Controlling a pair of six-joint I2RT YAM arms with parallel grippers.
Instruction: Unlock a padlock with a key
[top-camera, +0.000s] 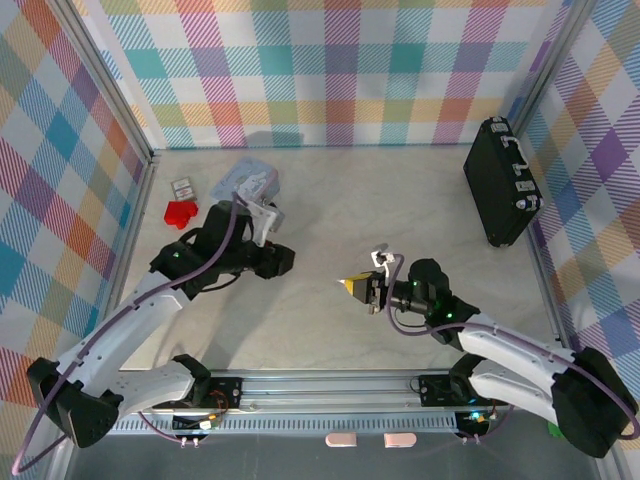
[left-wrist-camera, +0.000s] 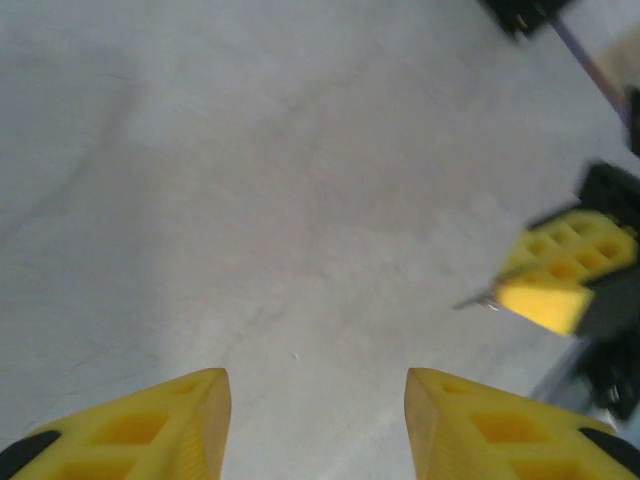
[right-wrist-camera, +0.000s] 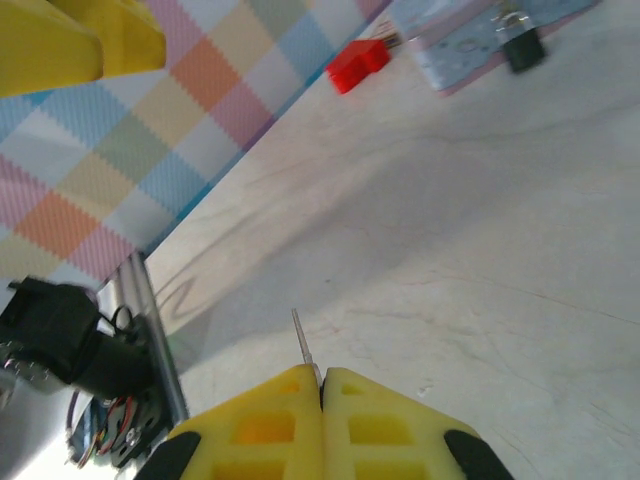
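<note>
The padlock (right-wrist-camera: 520, 45), tiny and dark with a silvery shackle, rests at the edge of the pale blue tin (right-wrist-camera: 465, 40) far across the table. My right gripper (right-wrist-camera: 322, 375) is shut on the key (right-wrist-camera: 303, 345), whose thin metal blade pokes out past the yellow fingertips. From above, that gripper (top-camera: 348, 285) hangs over the table's middle. My left gripper (left-wrist-camera: 315, 385) is open with bare table between its fingers. It faces the right gripper (left-wrist-camera: 555, 290) and the key's tip (left-wrist-camera: 475, 300) from a short distance. In the top view the left gripper (top-camera: 278, 262) sits left of centre.
A red block (top-camera: 181, 213) and a small card (top-camera: 182, 187) lie at the far left beside the tin (top-camera: 245, 185). A big black case (top-camera: 503, 185) stands at the right wall. Checked walls enclose the table on three sides.
</note>
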